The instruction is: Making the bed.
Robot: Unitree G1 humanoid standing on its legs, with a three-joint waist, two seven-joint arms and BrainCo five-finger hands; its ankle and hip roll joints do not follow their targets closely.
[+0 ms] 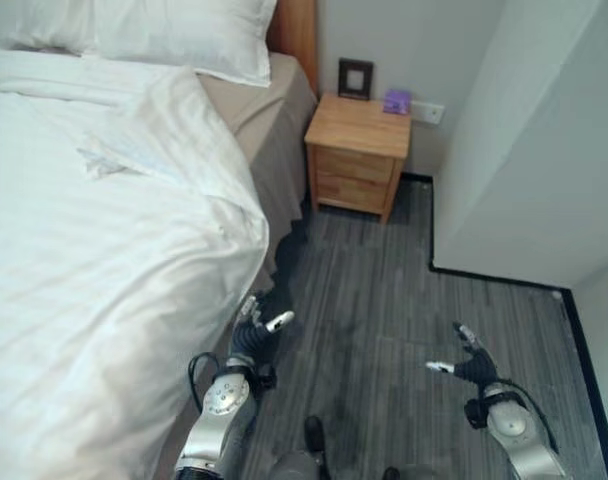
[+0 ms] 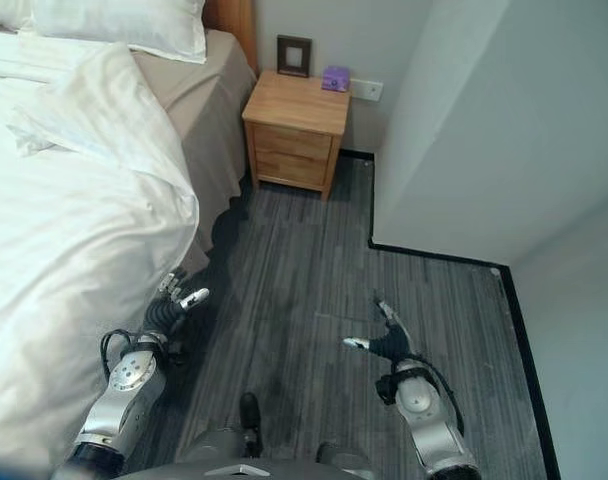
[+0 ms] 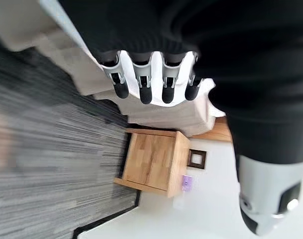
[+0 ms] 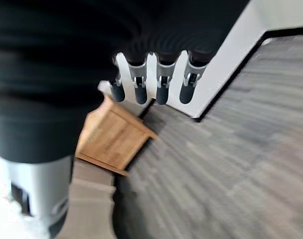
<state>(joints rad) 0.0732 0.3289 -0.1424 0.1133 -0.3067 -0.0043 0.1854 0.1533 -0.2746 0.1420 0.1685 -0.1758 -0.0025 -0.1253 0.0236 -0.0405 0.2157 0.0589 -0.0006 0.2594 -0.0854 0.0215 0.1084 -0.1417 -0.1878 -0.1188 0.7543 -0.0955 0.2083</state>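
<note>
Left eye view, both pillows by duvet, left hand and right hand empty, fingers relaxed.

A wooden nightstand holds a picture frame and purple box.

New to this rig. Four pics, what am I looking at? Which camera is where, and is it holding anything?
A two-legged humanoid robot stands beside a bed it is meant to make. Two pictures come from its head camera, looking down; the other two come from cameras on its wrists, looking along the fingers. The left hand hangs by the edge of the white duvet, the right hand over the grey floor. Both are open and hold nothing. A pillow lies at the head of the bed, and a wooden nightstand stands beside it.
</note>
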